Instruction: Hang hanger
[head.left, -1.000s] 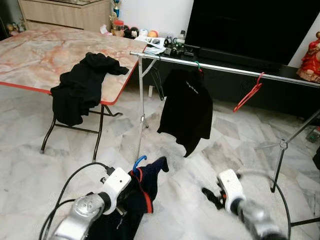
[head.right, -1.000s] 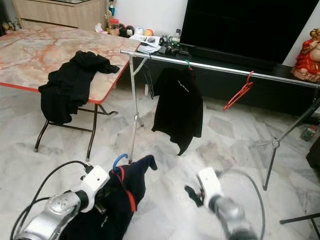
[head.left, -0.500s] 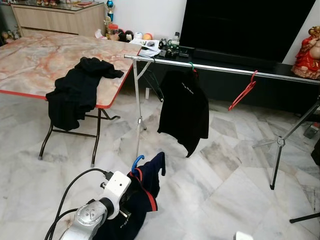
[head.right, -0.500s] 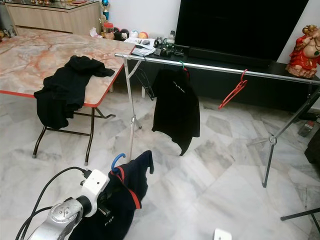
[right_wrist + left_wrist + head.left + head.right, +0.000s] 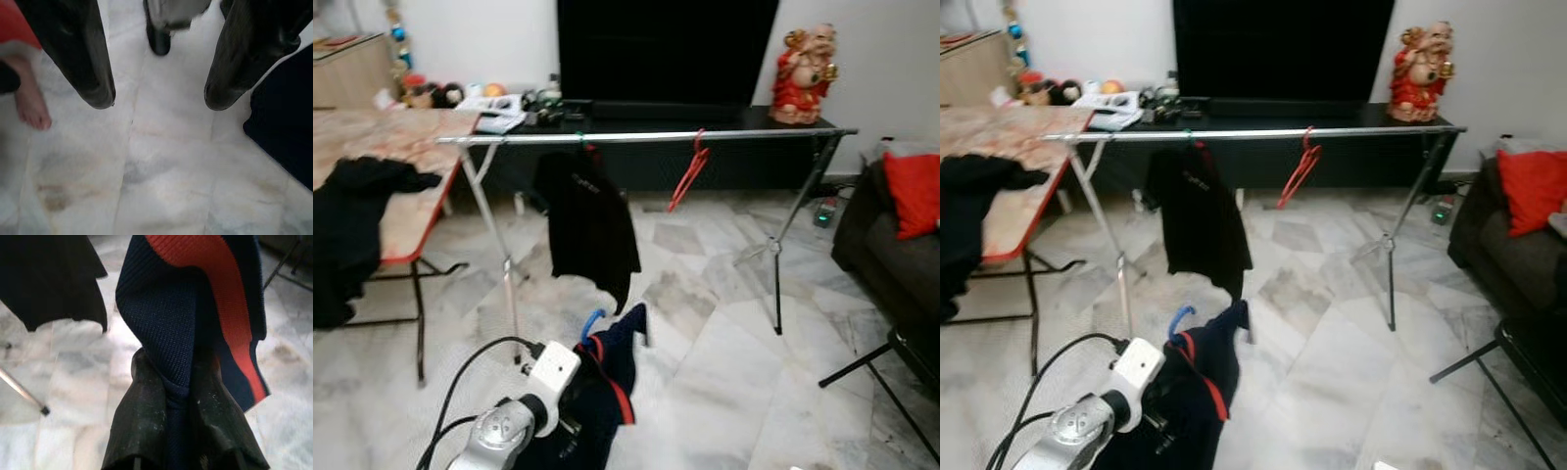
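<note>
My left gripper is shut on a navy shirt with a red stripe that hangs on a blue hanger, held low in front of me. A silver clothes rail runs across the room ahead. A black shirt hangs on it toward its left end, and an empty red hanger hangs near its middle. In the right wrist view my right gripper is open, pointing down at the marble floor with nothing between its fingers.
A marble-topped folding table with black clothes draped over it stands at the left. A dark sofa with a red cushion is at the right. A person's bare foot shows on the floor near my right gripper.
The camera has turned to the right: the rail now spans the middle and the sofa has come into view. My left gripper still holds the navy shirt; the right arm dropped below the eye views.
</note>
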Controlling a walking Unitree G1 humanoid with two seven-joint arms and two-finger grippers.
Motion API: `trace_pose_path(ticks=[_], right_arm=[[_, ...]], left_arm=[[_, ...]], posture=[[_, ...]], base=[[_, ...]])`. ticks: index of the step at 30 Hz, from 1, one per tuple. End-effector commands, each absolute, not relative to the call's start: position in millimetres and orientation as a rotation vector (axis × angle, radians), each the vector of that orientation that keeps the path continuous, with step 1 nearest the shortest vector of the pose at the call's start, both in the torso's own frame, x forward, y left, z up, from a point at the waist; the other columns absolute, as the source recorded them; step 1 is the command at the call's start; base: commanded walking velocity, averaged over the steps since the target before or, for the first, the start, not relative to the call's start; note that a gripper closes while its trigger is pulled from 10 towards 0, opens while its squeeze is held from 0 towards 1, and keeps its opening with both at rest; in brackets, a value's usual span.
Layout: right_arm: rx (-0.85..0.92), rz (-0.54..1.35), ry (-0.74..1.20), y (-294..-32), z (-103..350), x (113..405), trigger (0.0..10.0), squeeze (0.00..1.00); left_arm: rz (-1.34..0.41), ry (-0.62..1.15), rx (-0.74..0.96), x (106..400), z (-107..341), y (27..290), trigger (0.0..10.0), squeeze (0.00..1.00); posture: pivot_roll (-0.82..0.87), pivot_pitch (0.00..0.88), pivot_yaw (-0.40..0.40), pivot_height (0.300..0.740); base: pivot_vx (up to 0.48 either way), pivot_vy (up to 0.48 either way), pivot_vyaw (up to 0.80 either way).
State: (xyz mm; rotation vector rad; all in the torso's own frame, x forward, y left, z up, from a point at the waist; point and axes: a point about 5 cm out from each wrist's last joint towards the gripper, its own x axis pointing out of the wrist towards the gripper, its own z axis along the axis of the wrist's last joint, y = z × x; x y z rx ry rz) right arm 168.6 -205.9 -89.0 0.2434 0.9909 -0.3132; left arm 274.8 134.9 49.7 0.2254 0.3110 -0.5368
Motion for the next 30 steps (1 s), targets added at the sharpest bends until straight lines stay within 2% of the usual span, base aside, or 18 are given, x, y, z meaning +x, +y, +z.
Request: trace_pose_path(ticks=[1, 14, 30], right_arm=[[0.242, -0.277, 0.957, -197.9, -85.1, 179.5, 10.0, 0.00], [0.257, -0.257, 0.937, -194.7, -84.7, 180.6, 10.0, 0.00], [0.237, -0.229, 0.945, -190.3, -84.4, 182.7, 10.0, 0.00]], left_arm=[[-0.518, 0.280, 0.248, 278.5, 56.5, 142.4, 10.0, 0.00], [-0.529, 0.284, 0.258, 281.3, 56.6, 141.1, 10.0, 0.00], [-0.451, 0.338, 0.294, 289.8, 54.4, 154.3, 10.0, 0.00]], posture=[[0.10, 0.000, -0.057, 0.740], [0.09, 0.000, -0.046, 0.740], [0.09, 0.000, -0.044, 0.740]], base=[[0.431, 0.000, 0.00], [0.438, 0.000, 0.00], [0.473, 0.000, 0.00]])
